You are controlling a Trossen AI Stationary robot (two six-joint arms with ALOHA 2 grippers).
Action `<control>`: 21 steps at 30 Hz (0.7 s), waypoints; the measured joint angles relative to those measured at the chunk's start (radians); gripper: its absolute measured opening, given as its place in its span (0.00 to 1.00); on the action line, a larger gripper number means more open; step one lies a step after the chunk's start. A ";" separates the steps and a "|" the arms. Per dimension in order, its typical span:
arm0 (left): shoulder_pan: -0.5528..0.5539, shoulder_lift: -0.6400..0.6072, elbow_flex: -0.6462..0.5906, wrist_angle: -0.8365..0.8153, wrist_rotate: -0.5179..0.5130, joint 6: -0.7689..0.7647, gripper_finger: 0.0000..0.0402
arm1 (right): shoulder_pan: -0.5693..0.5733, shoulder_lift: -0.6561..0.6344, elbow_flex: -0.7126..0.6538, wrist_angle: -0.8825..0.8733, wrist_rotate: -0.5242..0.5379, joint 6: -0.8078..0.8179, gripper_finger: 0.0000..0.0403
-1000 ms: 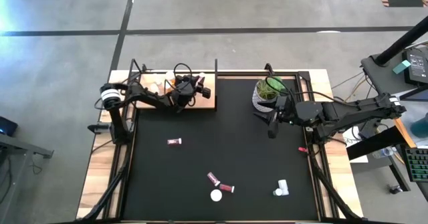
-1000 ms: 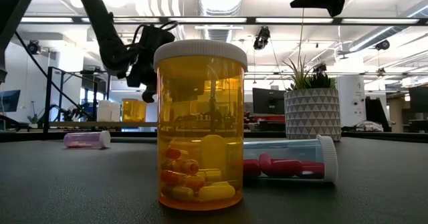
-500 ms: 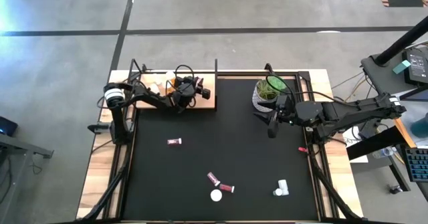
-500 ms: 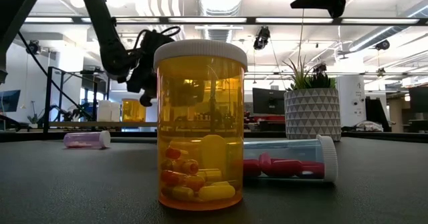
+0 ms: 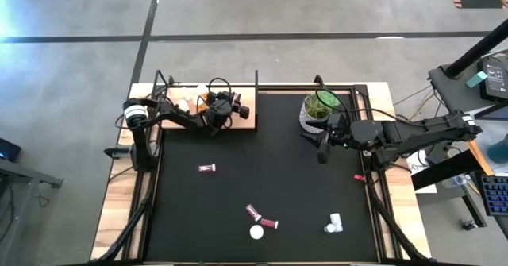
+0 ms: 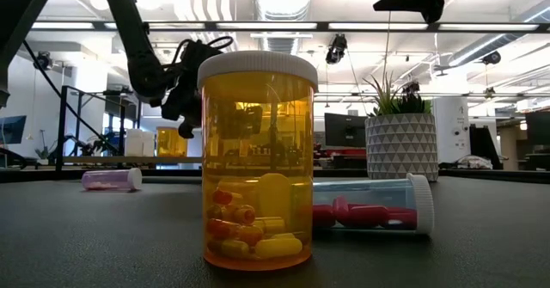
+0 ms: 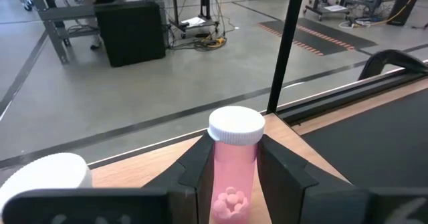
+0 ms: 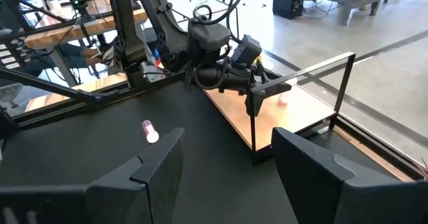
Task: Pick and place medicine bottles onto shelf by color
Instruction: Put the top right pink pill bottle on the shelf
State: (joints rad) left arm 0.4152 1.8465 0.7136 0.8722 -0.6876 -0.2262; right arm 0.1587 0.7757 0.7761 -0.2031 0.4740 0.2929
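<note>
A: As seen from above, where is the left end effector [image 5: 213, 107]?
B: Over the shelf [image 5: 246, 120]; the right end effector [image 5: 321, 143] waits wide beside the plant pot [image 5: 316, 111].
A: And its wrist view?
B: Fingers [image 7: 281, 174] clamp a pink pill bottle [image 7: 234, 160] under its white cap [image 7: 235, 126]. It looks light, stiff and smooth, so I would grip mid-body.

Left claw [image 7: 231, 184] clamped shut; right claw [image 8: 227, 167] spread wide, hovering.

Dark jointed arms, looped black cables
</note>
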 joint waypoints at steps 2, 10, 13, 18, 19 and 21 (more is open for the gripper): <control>-0.001 0.000 0.000 0.000 0.000 -0.003 0.21 | 0.000 0.000 0.000 0.000 0.000 0.000 0.54; -0.004 0.000 0.000 -0.008 0.000 -0.008 0.21 | 0.000 0.000 0.000 0.000 0.000 0.000 0.54; -0.005 -0.002 0.000 -0.018 0.000 -0.030 0.21 | 0.000 0.000 0.000 0.000 0.000 0.000 0.54; -0.008 -0.002 0.000 -0.023 -0.002 -0.030 0.22 | 0.000 0.000 0.000 0.000 0.000 -0.004 0.54; -0.008 -0.002 0.000 -0.024 -0.002 -0.030 0.22 | 0.000 0.000 0.000 0.000 0.000 -0.004 0.54; -0.009 -0.002 0.000 -0.025 -0.002 -0.030 0.22 | 0.000 0.000 0.000 0.000 0.000 -0.004 0.54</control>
State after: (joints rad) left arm 0.4062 1.8446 0.7136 0.8473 -0.6895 -0.2562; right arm 0.1585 0.7757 0.7761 -0.2031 0.4740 0.2890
